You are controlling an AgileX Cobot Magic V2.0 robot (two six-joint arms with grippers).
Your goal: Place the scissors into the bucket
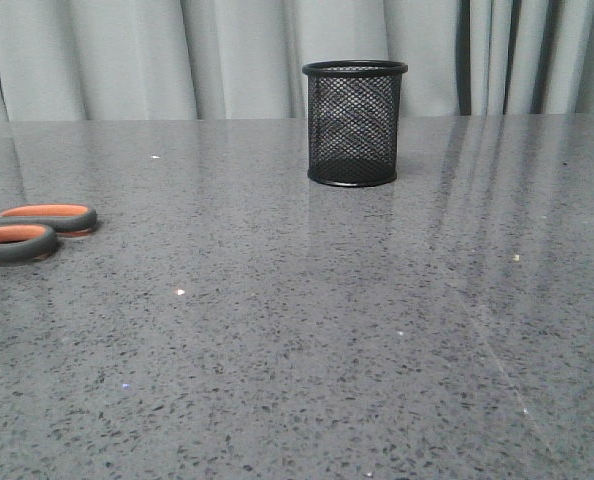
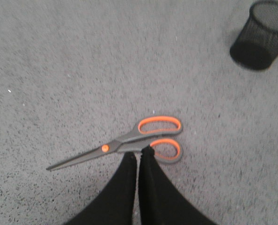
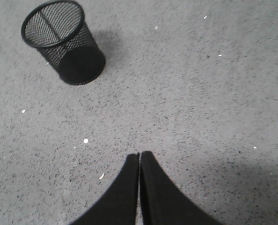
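the scissors lie flat on the grey table, far to the left of the bucket and nearer to me. from the front i see only the orange-lined handles; the blades are cut off. my left fingers are clenched, empty, tips right over the handles. my right fingers are clenched too, empty, well apart from the bucket.

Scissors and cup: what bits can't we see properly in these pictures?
- Scissors blades: cut off by the left edge of the front view; only the handles show.
- Scissors in the left wrist view: the left claw covers a bit near the handles.
- Bucket: blurred and clipped by the edge in the left wrist view.
- Bucket's inside bottom: dark in the right wrist view, so its contents are unclear.
- Both arms: absent from the front view.
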